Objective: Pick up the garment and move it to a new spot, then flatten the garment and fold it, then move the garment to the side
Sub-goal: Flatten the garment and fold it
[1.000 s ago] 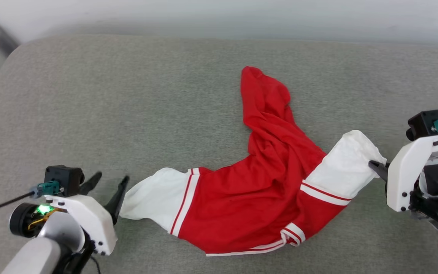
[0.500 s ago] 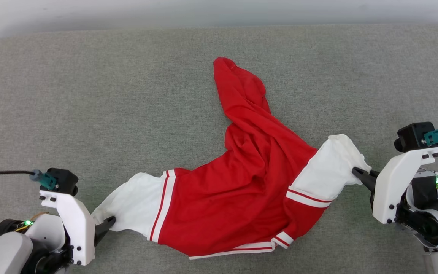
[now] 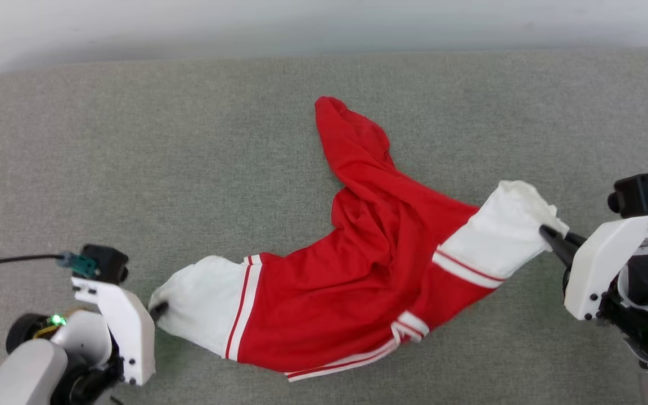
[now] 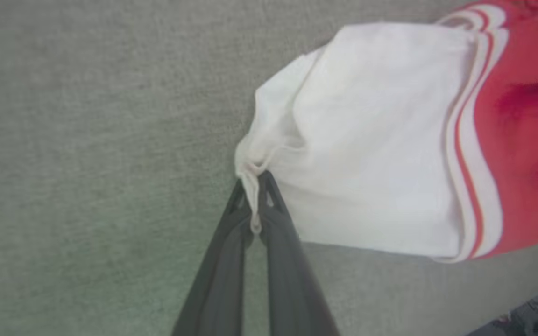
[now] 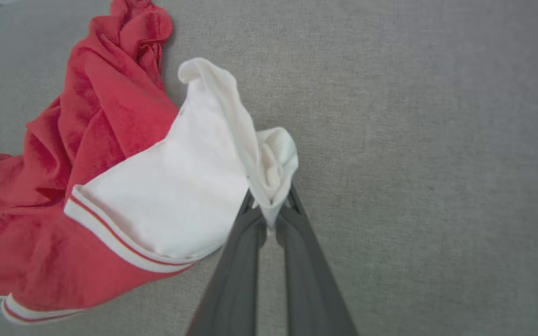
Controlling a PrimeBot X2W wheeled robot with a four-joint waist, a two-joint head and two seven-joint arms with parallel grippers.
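We hold garment [image 3: 358, 292] by 2 white sleeves. Left gripper [image 4: 253, 183] jaws pinch 1 sleeve edge, right gripper [image 5: 271, 203] jaws pinch other. Red middle crumpled.

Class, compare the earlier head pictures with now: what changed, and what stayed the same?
The left end effector, open beside the shirt before, has closed on its white sleeve edge. The right end effector stays clamped on the other sleeve.
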